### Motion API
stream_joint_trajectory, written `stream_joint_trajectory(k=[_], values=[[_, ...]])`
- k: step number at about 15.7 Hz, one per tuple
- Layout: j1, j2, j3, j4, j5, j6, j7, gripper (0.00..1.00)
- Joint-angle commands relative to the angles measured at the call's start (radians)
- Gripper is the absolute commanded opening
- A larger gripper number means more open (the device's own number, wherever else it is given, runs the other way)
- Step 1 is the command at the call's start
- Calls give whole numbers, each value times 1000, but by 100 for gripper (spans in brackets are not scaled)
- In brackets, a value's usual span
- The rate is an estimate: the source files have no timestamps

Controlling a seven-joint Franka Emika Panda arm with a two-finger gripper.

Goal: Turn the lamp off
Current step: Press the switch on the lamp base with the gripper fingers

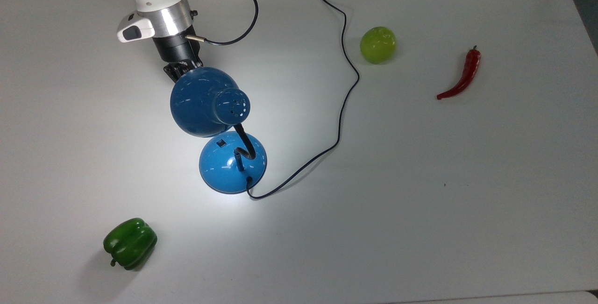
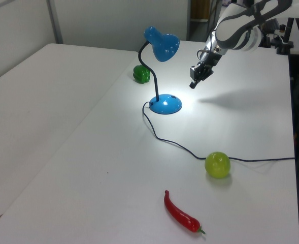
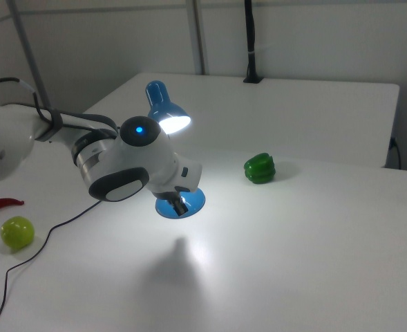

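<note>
The glossy blue lamp is lit and throws a bright pool on the white table (image 1: 420, 178). Its dome shade (image 1: 205, 101) hangs over the round base (image 1: 232, 161), joined by a black gooseneck (image 1: 244, 141). A small black switch (image 1: 221, 144) sits on the base's top. In the left view my gripper (image 2: 194, 84) hovers shut, right of the base (image 2: 164, 104) and lower than the shade (image 2: 162, 43), holding nothing. In the top view the arm's wrist (image 1: 161, 24) points down toward the shade, which hides the fingertips. In the right view the gripper (image 3: 180, 205) overlaps the base (image 3: 193, 199).
The lamp's thin black cord (image 1: 345, 84) snakes to the table's far edge. A green bell pepper (image 1: 130, 243) lies near the front left in the top view. A round green fruit (image 1: 378, 45) and a red chili (image 1: 462, 77) lie at the top view's right.
</note>
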Motion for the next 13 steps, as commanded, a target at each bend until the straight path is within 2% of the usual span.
stream_joint_trajectory(k=[1, 6, 9, 13], values=[[3, 64, 3, 72, 123, 15, -13, 0], [3, 164, 37, 178, 194, 17, -7, 0], [3, 173, 40, 189, 243, 17, -11, 0], [4, 193, 55, 195, 246, 24, -14, 0]])
